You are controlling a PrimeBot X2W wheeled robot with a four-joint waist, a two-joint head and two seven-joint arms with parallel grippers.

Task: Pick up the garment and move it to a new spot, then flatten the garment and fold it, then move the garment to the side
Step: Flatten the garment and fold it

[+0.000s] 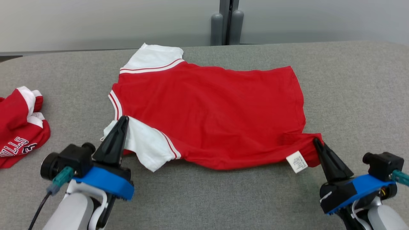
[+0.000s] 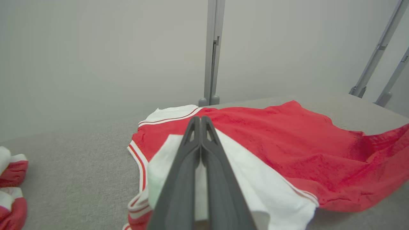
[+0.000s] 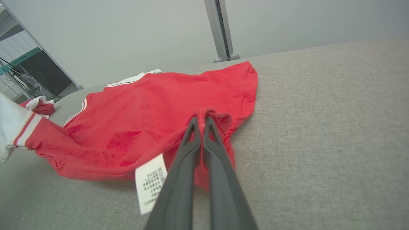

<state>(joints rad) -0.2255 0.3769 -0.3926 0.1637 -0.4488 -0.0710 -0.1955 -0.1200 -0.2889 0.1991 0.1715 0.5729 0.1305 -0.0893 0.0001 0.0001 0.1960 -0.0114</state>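
**Item:** garment [image 1: 207, 108], red body, white sleeves with red-and-white trim.

**Location:** middle of the bench [image 1: 351, 95]. It is spread back-up, with the neck end toward the left edge and the hem toward the right edge. The far sleeve [image 1: 153, 57] reaches close to the far edge.

**Condition:** mostly flat. The near side is rumpled and slightly raised off the bench between the two grip points. The care label [image 1: 297, 162] is turned out near the hem.

**Left pincer** [image 1: 123, 119]: fingers pressed together with no gap. It is clamped at the near sleeve [image 1: 147, 143], by the shoulder seam, and white cloth shows between the fingers in the left wrist view.

**Right pincer** [image 1: 316, 140]: fingers likewise closed tight, pinching the near hem corner, where the red cloth bunches around the tips.

**Also present:** second garment [image 1: 19, 127], red and white, crumpled at the left edge of the bench, well apart from the first.

**Step in hand (judged):** flattening, with both near corners held ready for the fold.

**Handling notes:**
- Draw the two pincers apart along the near edge until the slack between them goes taut.
- Keep both at the same height, so that the near side neither sags nor twists.
- Pull gently, since the hem grip is on a small bunch of cloth and may slip.
- If folding away, carry the near side over evenly toward the far edge, and tuck the sleeve and label inside.
- Stay clear of the second garment.
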